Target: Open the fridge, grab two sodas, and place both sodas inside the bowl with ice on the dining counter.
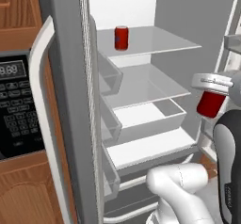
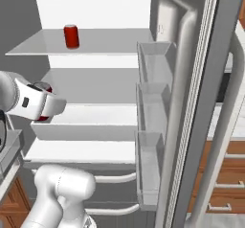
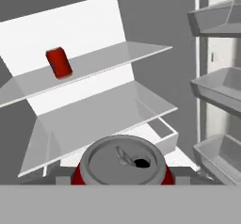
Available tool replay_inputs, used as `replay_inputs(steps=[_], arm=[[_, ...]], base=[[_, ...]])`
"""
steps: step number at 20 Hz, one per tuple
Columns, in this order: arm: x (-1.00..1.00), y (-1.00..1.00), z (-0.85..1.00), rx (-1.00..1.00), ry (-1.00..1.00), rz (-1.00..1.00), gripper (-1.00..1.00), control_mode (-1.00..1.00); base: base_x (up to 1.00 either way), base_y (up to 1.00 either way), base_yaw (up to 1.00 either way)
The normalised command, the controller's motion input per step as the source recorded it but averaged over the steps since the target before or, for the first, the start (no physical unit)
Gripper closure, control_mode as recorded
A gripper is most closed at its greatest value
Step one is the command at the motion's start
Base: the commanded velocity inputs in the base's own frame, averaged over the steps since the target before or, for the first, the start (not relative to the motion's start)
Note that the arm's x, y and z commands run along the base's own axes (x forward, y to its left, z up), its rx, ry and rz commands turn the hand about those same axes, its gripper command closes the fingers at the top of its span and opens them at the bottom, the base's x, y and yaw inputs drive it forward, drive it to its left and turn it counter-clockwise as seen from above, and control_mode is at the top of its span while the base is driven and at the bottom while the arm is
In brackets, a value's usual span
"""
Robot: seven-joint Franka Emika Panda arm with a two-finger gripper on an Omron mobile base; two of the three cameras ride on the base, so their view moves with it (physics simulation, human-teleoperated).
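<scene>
Clamped in my pincer point(image 1: 210, 92) sits one soda point(image 1: 210, 104), while a second soda point(image 1: 121, 37) stands on the fridge's point(image 1: 70, 77) top shelf point(image 1: 155, 42).

One soda point(image 1: 121, 37) stands on the top shelf point(image 1: 155, 42) inside the open fridge point(image 1: 70, 100). The other soda point(image 1: 210, 103) sits in the claw point(image 1: 214, 89), apparently before the middle shelves. A microwave point(image 1: 19, 105) lies left of the fridge.

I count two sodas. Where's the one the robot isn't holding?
The other soda stands upright on the top shelf inside the open fridge, toward its left side in both base views.
</scene>
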Motion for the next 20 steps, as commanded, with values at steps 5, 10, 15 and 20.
replay_inputs(steps=[5,10,15,20], arm=[[0.00,0.00,0.00,0.00,0.00,0.00,1.00,1.00],[0.00,0.00,0.00,0.00,0.00,0.00,1.00,1.00],[0.00,0.00,0.00,0.00,0.00,0.00,1.00,1.00],[0.00,0.00,0.00,0.00,0.00,0.00,1.00,1.00]], base=[[-0.54,0.21,-0.40],[-0.59,0.35,-0.40],[-0.59,0.40,-0.39],[-0.64,0.25,-0.42]])
